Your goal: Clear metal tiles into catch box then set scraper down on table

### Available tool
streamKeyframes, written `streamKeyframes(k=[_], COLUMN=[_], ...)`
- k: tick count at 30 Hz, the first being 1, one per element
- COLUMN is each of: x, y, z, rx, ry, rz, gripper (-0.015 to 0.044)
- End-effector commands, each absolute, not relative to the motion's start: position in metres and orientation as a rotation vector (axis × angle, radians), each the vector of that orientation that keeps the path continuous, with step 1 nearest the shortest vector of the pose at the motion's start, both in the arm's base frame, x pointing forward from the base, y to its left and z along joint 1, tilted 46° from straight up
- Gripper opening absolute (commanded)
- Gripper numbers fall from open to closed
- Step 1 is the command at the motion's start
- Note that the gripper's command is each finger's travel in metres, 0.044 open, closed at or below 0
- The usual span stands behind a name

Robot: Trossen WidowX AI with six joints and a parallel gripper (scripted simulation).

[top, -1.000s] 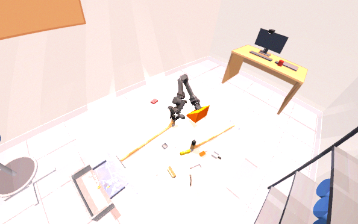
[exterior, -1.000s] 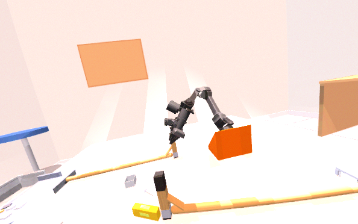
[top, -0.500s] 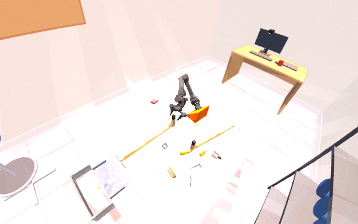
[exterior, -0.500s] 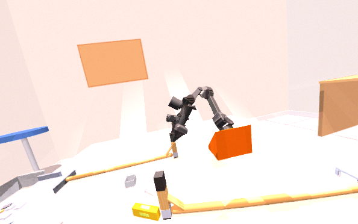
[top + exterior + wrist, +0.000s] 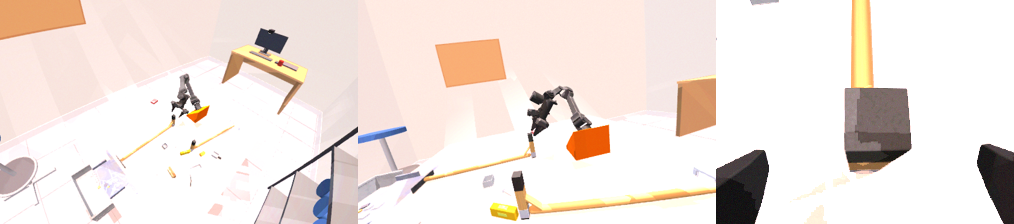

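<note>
The hand [image 5: 536, 131] is spread wide and grasps nothing; it is poised just above the dark grip block [image 5: 877, 125] of the long scraper [image 5: 146, 141], apart from it, as is seen in the wrist view, where both fingers stand well clear at either side. The scraper is laid flat on the floor [image 5: 241, 99], its pole stretching from the upright handle towards the blade [image 5: 422, 181] at the steel bench plate [image 5: 109, 178], beside which the catch box [image 5: 87, 192] is placed. The release is judged complete, so the task appears essentially finished. A yellow block [image 5: 504, 211] carries a label, but its writing cannot be read.
</note>
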State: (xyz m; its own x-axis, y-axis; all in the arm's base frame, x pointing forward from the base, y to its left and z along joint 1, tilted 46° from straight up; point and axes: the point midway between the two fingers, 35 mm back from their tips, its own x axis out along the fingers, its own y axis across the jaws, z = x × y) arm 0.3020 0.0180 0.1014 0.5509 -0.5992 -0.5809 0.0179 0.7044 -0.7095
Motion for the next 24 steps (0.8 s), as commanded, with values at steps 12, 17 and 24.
streamKeyframes(k=[12, 17, 24], x=[0.313, 0.313, 0.310], y=[0.075, 0.096, 0.123], z=[0.148, 0.164, 0.188], rx=[-0.753, -0.765, -0.777], ry=[0.723, 0.652, 0.557], rz=[-0.299, -0.261, -0.211], gripper=[0.0440, 0.0440, 0.0440])
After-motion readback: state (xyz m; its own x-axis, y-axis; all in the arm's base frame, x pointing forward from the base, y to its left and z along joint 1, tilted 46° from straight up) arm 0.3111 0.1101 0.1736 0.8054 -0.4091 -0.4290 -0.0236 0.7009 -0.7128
